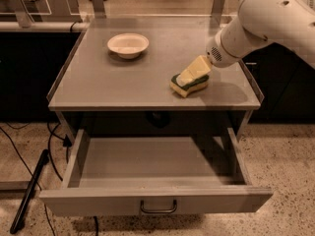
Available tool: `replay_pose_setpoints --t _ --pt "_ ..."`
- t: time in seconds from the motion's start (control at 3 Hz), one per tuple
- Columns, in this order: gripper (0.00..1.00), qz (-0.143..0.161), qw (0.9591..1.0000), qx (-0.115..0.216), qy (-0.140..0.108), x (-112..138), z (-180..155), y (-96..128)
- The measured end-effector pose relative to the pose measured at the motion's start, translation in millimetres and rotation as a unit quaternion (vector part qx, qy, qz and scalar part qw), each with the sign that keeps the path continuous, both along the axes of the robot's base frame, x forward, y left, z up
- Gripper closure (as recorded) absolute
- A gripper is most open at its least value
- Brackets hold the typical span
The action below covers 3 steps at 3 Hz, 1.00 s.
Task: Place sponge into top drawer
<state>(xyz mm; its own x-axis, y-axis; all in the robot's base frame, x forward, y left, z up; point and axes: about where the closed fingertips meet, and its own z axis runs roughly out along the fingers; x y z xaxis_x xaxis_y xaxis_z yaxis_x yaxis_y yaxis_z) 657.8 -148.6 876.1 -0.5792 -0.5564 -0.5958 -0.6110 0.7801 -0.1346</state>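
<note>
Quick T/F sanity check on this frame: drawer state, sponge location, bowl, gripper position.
1. The top drawer is pulled open. True.
2. The sponge lies inside the drawer. False: it sits on the tabletop, toward the front edge.
3. The bowl stands on the tabletop, farther back than the sponge. True.
4. The gripper hangs over the bowl. False: it is down at the sponge, well apart from the bowl.

Warm, dim light from above — the gripper [187, 77], low over the counter [123, 85] near its right edge, casts a soft shadow beside itself.
</note>
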Motion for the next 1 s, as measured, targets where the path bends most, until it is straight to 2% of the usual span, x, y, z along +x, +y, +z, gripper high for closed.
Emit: replay_pose_setpoints --t 1.0 --pt "0.00 -0.009 0.9992 -0.003 0.039 8 -35 2"
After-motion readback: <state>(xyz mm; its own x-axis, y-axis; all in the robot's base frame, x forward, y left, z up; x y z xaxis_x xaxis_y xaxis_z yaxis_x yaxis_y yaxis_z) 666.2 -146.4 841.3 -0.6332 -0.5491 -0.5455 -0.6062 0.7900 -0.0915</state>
